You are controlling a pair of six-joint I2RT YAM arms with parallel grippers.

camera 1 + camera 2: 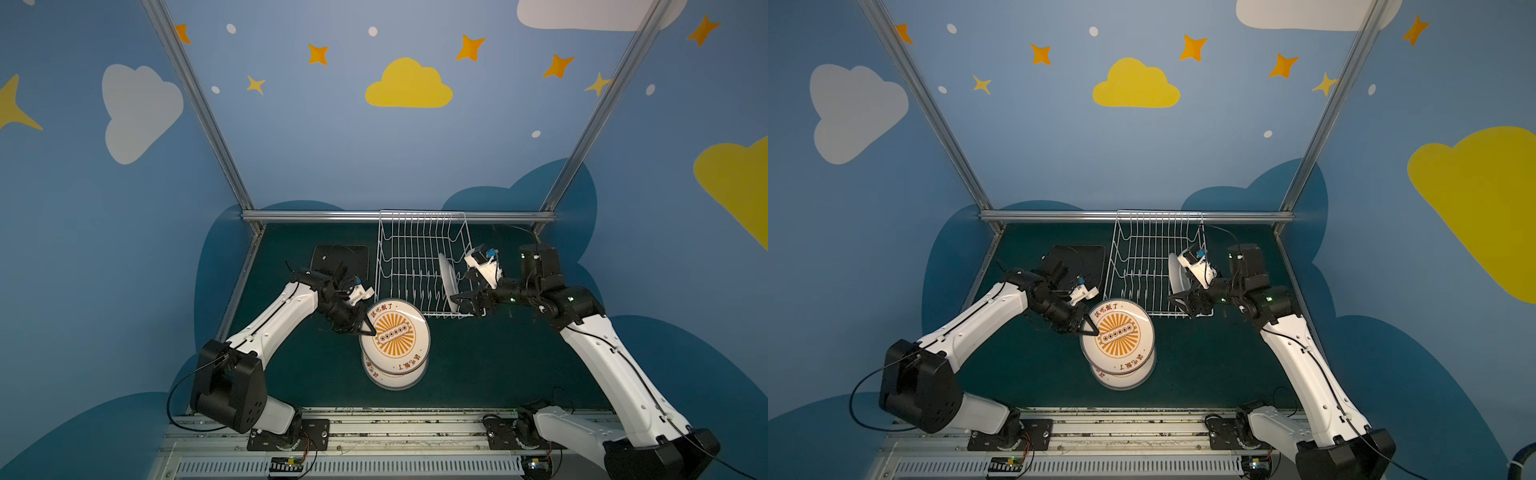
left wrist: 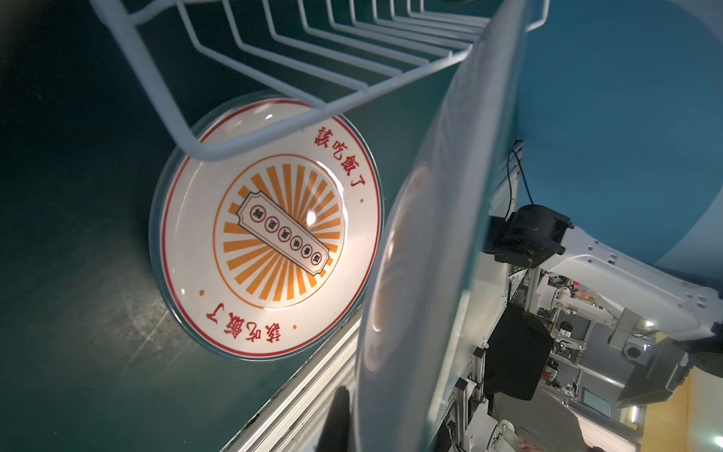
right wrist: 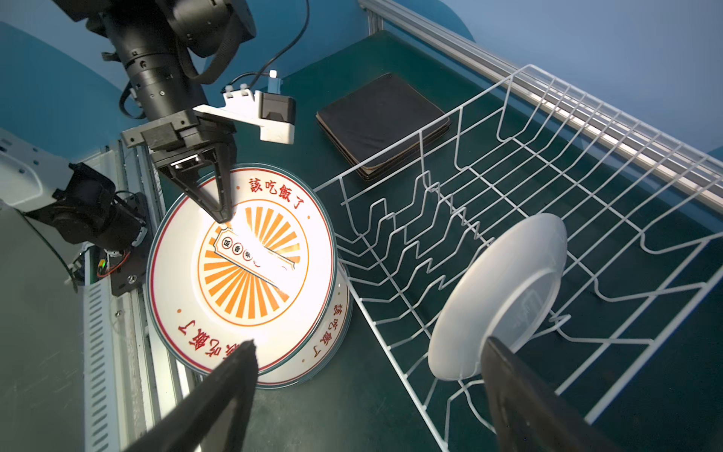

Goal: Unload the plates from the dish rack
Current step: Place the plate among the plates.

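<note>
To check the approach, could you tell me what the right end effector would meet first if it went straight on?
Most likely the white plate standing in the rack: the open right end effector points at its rim. A rack wire might touch first; depth is unclear.

A dark green tabletop [image 1: 478, 365] sits inside an aluminium frame [image 1: 316, 216] before a blue wall [image 1: 332, 158] painted with clouds [image 1: 409, 85] and stars [image 1: 318, 54].

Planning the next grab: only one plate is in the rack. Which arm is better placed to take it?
Right. The right claw is open at the standing plate in the rack; the left claw is shut on the printed plate above the stack.
</note>
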